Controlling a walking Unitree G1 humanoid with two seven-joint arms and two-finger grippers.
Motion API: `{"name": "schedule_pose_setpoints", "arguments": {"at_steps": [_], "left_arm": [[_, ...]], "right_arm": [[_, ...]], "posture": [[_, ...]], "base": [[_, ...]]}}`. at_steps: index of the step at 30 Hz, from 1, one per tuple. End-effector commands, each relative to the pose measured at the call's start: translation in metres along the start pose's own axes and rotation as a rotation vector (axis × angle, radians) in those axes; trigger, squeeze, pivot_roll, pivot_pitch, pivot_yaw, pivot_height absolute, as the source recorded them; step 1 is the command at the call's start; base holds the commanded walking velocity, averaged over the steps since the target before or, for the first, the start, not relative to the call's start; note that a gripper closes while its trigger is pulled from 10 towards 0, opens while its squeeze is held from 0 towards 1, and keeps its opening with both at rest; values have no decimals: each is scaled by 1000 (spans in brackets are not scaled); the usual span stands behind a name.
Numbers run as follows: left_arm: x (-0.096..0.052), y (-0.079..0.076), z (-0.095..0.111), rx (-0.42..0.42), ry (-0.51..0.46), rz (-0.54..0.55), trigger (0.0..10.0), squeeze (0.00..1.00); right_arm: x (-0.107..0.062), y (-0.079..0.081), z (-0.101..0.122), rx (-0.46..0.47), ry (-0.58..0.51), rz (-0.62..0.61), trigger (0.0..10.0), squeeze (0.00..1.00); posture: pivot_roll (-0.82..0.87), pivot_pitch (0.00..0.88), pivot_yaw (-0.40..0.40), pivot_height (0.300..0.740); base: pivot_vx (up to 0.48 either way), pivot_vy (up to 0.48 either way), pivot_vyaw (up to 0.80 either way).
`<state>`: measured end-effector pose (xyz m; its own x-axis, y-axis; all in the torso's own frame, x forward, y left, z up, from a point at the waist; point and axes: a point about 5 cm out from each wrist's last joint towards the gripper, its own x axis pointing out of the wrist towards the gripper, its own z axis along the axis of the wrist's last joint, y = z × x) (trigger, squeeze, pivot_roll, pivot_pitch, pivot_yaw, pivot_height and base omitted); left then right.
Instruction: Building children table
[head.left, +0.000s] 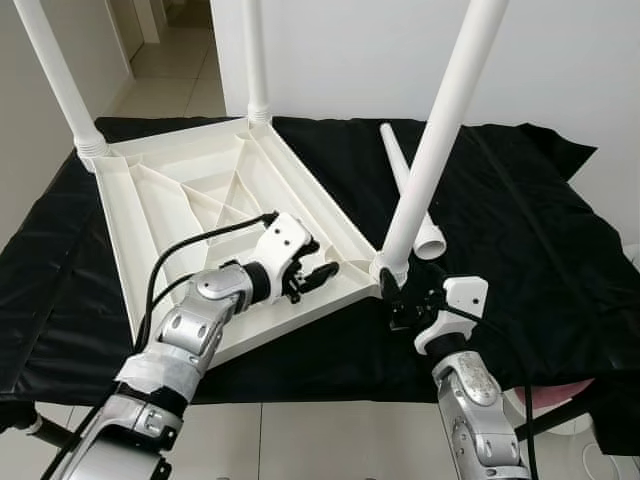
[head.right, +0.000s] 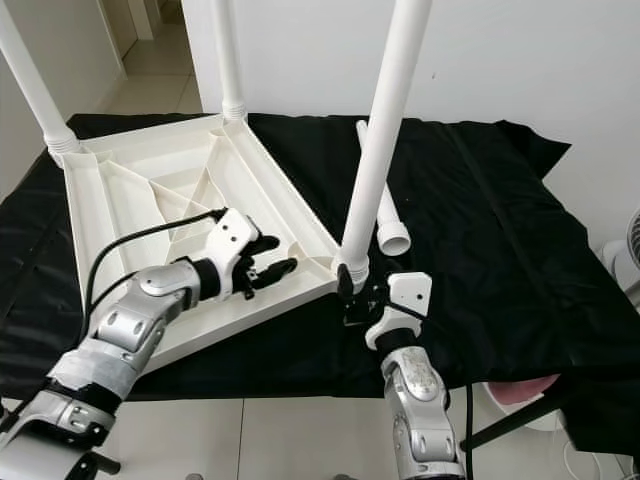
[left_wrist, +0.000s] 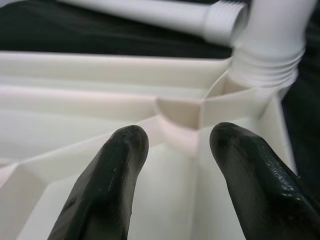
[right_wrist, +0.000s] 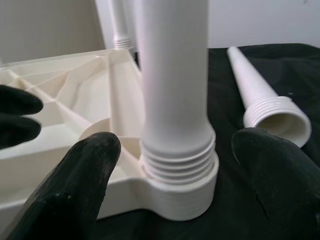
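Right gripper (head.left: 408, 303) fingers spread around the upright table leg (head.left: 432, 150); left gripper (head.left: 318, 274), fingers apart, rests inside the upturned tabletop (head.left: 170, 190). Loose leg (head.left: 410, 195) lies pointing away.

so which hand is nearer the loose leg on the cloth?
Right. The right hand sits at the near corner socket, close beside the loose leg; the left hand rests inside the tabletop, farther off.

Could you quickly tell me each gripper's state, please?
Left gripper: open, over the tabletop.
Right gripper: open, fingers astride the leg.
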<state>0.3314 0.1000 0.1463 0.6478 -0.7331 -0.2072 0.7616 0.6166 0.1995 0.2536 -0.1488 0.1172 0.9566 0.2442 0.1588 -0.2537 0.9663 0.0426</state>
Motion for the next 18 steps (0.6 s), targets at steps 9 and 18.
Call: {"name": "schedule_pose_setpoints", "arguments": {"at_steps": [9, 18], "left_arm": [[-6, 11, -13, -22, 96, 92, 10000, 0], [-12, 8, -14, -48, 99, 7, 10000, 0]], "right_arm": [[-5, 0, -4, 5, 28, 55, 10000, 0], [-6, -2, -5, 0, 40, 56, 10000, 0]], "posture": [[-69, 0, -4, 740], [-70, 0, -5, 740]], "base": [[0, 0, 0], [0, 0, 0]]}}
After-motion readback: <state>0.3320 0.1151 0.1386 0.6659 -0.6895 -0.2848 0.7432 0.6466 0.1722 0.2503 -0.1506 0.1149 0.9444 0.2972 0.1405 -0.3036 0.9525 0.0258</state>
